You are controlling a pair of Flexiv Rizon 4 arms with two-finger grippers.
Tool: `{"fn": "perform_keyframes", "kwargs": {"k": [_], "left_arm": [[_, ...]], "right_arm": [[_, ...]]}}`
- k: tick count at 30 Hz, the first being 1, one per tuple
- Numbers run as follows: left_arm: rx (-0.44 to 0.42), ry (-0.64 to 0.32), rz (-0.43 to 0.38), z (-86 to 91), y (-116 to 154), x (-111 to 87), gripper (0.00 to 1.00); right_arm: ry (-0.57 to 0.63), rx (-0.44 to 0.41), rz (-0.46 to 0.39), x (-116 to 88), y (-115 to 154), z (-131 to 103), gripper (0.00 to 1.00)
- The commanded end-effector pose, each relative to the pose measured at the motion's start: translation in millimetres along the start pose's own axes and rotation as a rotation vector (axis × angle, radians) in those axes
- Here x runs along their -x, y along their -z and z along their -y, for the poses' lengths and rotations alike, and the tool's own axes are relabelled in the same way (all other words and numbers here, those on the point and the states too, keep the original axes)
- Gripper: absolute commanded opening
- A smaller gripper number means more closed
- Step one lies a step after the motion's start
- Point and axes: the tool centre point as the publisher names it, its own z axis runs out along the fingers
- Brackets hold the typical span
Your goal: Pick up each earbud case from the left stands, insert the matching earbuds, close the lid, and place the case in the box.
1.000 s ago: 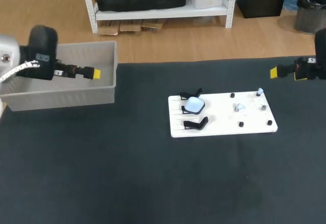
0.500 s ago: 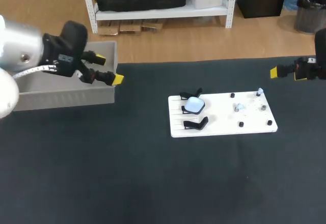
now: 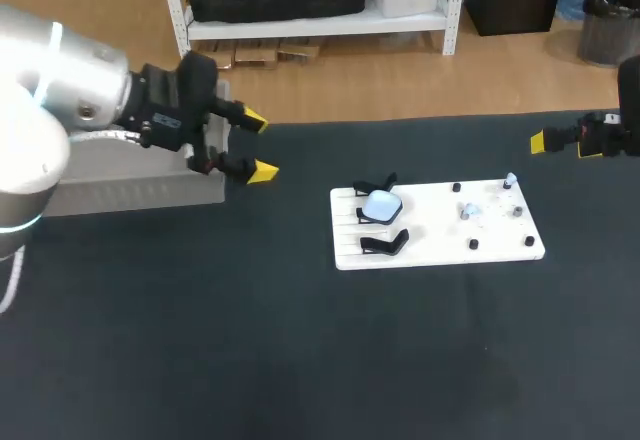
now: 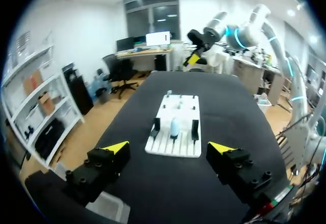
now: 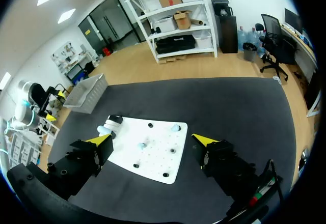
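A white board [image 3: 437,225] lies right of the table's middle. At its left end a pale blue earbud case [image 3: 381,204] sits between two black stands [image 3: 385,243]. Pale earbuds [image 3: 510,179] rest on pegs at its right end. My left gripper [image 3: 258,145] hangs open and empty just past the grey box's [image 3: 130,192] right corner, well left of the board. In the left wrist view the case [image 4: 174,126] is ahead of the open fingers [image 4: 168,148]. My right gripper [image 3: 540,141] hovers open at the far right, above bare tabletop.
The grey box stands at the table's back left, partly hidden behind my left arm. Black tabletop spreads in front of the board and between it and the box. Small black pegs [image 3: 473,245] dot the board's right half.
My left arm has swung right, from above the grey box to just past its right corner, towards the board. The right arm has kept still.
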Motion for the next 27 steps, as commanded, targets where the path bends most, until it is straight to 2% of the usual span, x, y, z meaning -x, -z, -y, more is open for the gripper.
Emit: {"fn": "perform_keyframes", "kwargs": {"k": [1, 12, 22, 25, 27], "left_arm": [[-0.087, -0.016, 0.028, -6.5, -24.6, 1.5, 1.00], [-0.171, -0.018, 0.027, 6.8, -70.3, -12.3, 1.00], [-0.177, -0.008, 0.045, 22.2, -96.1, -26.8, 1.00], [-0.183, -0.010, 0.060, 24.9, -105.7, -28.4, 0.93], [-0.186, -0.011, 0.070, 26.1, -112.2, -28.8, 0.93]], "right_arm": [[0.001, 0.003, -0.001, 0.4, -0.1, 0.9, 1.00], [0.001, 0.003, -0.001, 0.4, -0.1, 0.9, 1.00], [0.001, 0.003, -0.001, 0.4, -0.1, 0.9, 1.00], [0.001, 0.003, -0.001, 0.4, -0.1, 0.9, 1.00], [0.001, 0.003, -0.001, 0.4, -0.1, 0.9, 1.00]]}}
